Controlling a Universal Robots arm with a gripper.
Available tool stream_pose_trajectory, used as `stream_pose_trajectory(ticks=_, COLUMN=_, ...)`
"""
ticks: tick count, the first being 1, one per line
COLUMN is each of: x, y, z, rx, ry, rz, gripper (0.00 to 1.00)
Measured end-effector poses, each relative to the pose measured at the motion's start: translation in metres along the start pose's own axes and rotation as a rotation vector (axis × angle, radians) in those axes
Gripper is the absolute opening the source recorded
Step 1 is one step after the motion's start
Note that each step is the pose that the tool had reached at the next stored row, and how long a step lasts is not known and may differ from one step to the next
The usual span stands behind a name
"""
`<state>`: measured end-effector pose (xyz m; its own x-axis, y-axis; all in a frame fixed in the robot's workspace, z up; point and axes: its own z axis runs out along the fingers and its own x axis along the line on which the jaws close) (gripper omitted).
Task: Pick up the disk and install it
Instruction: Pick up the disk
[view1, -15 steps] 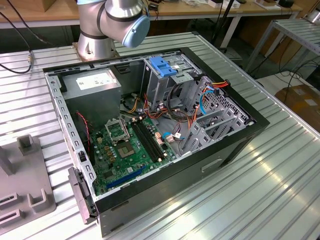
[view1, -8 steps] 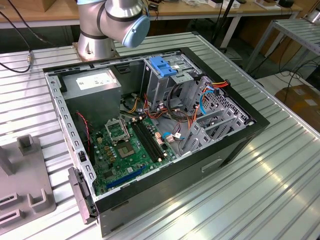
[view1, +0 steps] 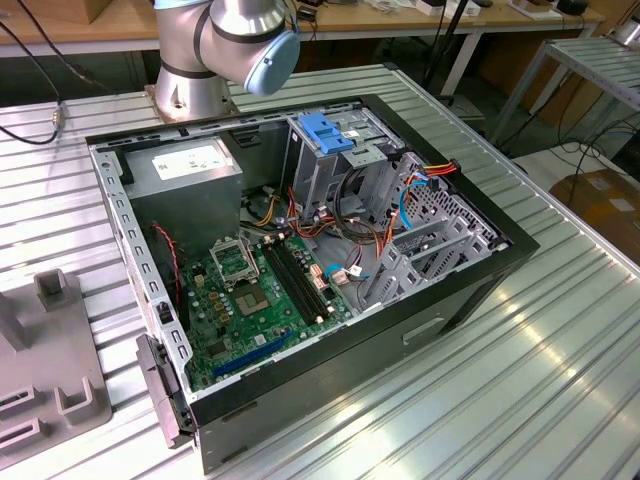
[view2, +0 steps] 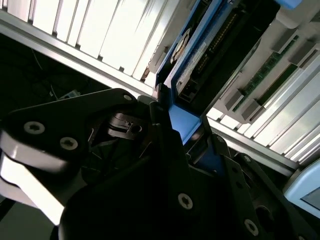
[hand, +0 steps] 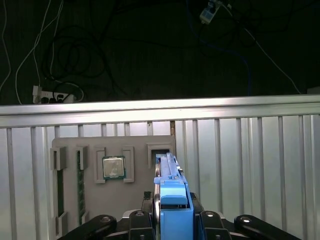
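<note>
In both wrist views my gripper (hand: 171, 212) (view2: 186, 134) is shut on the disk (hand: 172, 192) (view2: 202, 52). The disk is a dark drive with blue side rails, held edge-on between the black fingers (hand: 141, 220). Its far end points at a dark slot in the grey parts holder (hand: 135, 145), which lies on the slatted metal table. I cannot tell whether the disk touches that slot. In the exterior view the open computer case (view1: 470, 280) lies on its side, and the arm's base (view1: 215, 50) stands behind it.
Inside the case are a drive cage with a blue handle (view1: 328, 135), a grey power-supply box (view1: 185, 170), the green motherboard (view1: 255, 295) and loose cables (view1: 420, 185). The holder (view1: 45, 375) lies at the exterior view's left and carries a processor chip (hand: 113, 167).
</note>
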<state>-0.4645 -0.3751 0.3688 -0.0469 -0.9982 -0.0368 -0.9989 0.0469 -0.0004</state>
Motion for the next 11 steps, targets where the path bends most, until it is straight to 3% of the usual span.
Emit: stream_pose_trajectory(ticks=11, x=-0.0003, y=0.0, z=-0.0088, rx=-0.0006, ry=-0.0001, rz=0.0, gripper=0.37)
